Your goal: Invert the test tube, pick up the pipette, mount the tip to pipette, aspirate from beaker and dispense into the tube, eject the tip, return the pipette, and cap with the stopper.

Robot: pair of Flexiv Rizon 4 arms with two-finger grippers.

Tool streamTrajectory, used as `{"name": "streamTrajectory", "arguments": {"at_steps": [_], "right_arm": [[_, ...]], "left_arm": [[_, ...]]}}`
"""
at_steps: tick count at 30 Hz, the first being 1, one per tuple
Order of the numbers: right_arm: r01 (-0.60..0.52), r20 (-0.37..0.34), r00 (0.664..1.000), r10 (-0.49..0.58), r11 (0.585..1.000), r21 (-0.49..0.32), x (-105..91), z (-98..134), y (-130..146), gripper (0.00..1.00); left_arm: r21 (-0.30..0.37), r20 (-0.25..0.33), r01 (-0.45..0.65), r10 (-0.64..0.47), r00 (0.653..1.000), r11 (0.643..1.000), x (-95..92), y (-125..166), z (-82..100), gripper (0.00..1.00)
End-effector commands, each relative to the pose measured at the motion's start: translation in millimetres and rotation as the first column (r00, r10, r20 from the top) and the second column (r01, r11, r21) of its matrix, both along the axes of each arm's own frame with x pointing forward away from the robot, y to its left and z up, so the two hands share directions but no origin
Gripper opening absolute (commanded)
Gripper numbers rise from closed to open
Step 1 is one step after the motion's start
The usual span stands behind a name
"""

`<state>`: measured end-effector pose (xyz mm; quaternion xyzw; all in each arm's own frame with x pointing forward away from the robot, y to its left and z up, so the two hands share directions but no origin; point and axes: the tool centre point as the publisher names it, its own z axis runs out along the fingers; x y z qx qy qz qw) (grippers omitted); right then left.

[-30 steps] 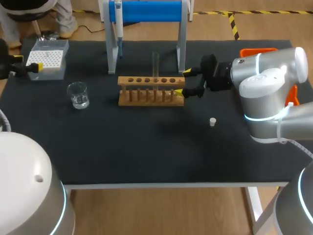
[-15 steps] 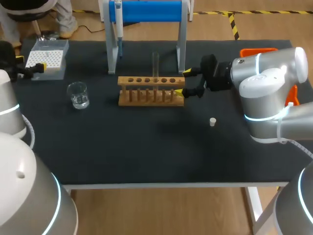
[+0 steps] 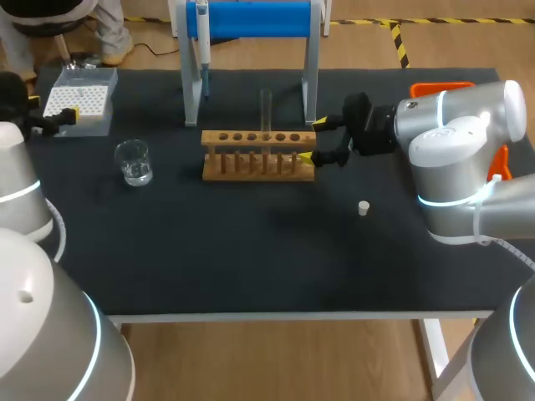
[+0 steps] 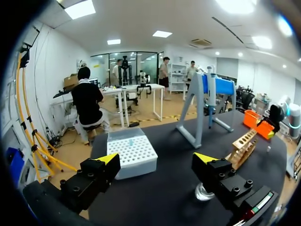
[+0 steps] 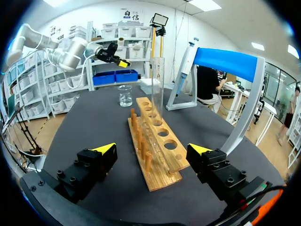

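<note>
A clear test tube (image 3: 266,109) stands upright in the wooden rack (image 3: 259,155), mouth up. My right gripper (image 3: 316,140) is open at the rack's right end. In the right wrist view the rack (image 5: 157,146) runs between its spread fingers and the test tube (image 5: 157,89) rises ahead. The pipette (image 3: 203,42) hangs on the blue stand (image 3: 251,21). My left gripper (image 3: 50,110) is open at the far left beside the tip box (image 3: 79,100). From its wrist, the tip box (image 4: 131,153) lies just ahead of its fingers. A white stopper (image 3: 364,208) lies right of the rack.
The glass beaker (image 3: 134,161) with water stands left of the rack, close to my left gripper's finger (image 4: 216,172). An orange bin (image 3: 441,87) sits at the table's right edge behind my right arm. Bare black mat covers the table's front half.
My left arm has swung a little, its gripper edging toward the tip box. The right arm, rack and tube have not moved.
</note>
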<state>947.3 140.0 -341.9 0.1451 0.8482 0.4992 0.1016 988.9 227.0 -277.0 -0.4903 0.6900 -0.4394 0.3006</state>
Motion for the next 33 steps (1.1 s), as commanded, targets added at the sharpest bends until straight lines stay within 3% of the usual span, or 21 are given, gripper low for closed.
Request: {"name": "streamTrajectory", "arguments": {"at_steps": [1, 2, 8, 33], "right_arm": [[0.000, 0.000, 1.000, 0.000, 1.000, -0.001, -0.2, 0.1, -0.2, 1.00], [0.000, 0.000, 1.000, 0.000, 1.000, -0.001, -0.2, 0.1, -0.2, 1.00], [0.000, 0.000, 1.000, 0.000, 1.000, -0.001, -0.2, 0.1, -0.2, 1.00], [0.000, 0.000, 1.000, 0.000, 1.000, -0.001, -0.2, 0.1, -0.2, 1.00]], "left_arm": [[0.019, -0.025, -0.035, 0.036, 0.999, 0.999, 19.1, -2.6, -9.0, 1.00], [0.051, -0.039, -0.048, 0.050, 0.998, 0.998, 22.6, -2.3, -11.1, 1.00], [0.067, -0.060, -0.090, 0.094, 0.994, 0.994, 43.8, 4.8, -23.7, 1.00], [0.067, -0.090, -0.181, 0.187, 0.978, 0.981, 123.8, 29.2, -52.5, 1.00]]}}
